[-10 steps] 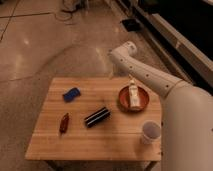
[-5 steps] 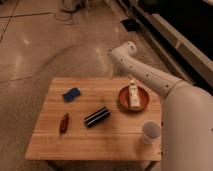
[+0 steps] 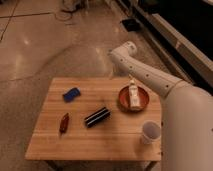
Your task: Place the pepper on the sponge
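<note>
Your gripper point(image 3: 133, 95) hung over the bowl point(image 3: 123, 102) (closed or not, you couldn't tell); the pepper point(image 3: 64, 123) lay well left across the desk point(image 3: 115, 142), lengthwise toward the sponge point(image 3: 71, 94)

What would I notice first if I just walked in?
The big white robot arm on the right, its gripper over the brown bowl on the wooden table. Then the blue sponge at the table's far left, and the little red pepper nearer, apart from it.
</note>
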You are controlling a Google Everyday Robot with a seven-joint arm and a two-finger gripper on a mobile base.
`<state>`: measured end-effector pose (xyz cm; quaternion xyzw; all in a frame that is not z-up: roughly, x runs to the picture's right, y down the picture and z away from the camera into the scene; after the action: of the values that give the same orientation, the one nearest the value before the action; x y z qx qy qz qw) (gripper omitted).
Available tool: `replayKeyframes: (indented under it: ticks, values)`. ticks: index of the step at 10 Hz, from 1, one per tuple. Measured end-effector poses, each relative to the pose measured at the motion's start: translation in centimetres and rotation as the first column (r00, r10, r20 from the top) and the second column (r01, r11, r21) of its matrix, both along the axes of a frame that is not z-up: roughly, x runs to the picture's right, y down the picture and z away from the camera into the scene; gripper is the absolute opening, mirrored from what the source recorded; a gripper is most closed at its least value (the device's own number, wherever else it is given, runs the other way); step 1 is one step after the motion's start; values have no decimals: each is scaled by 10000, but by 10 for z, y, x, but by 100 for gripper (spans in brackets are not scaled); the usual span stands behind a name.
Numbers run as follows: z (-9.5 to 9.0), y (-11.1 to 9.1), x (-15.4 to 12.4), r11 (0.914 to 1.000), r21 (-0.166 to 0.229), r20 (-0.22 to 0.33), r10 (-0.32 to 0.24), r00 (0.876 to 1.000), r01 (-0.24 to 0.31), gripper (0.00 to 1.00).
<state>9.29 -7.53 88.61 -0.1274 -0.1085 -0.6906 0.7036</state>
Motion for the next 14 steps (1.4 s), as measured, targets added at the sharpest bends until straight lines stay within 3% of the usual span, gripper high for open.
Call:
replayKeyframes:
  ticks: [2, 5, 7, 9, 11, 14]
  values:
    - [-2, -1, -4, 9999, 5, -6, -105, 9999, 105, 76]
    - [-28, -10, -62, 9980, -17, 574, -624, 9964, 626, 76]
    - [-49, -10, -116, 9936, -131, 1212, -1099, 9865, 1123, 76]
    - [-59, 0, -152, 9852, -403, 1579, -1582, 9747, 1664, 76]
    - [-58, 22, -193, 9716, -858, 1999, -2000, 9592, 2205, 76]
    - [-52, 50, -228, 9597, -1535, 2671, -1891, 9449, 2354, 76]
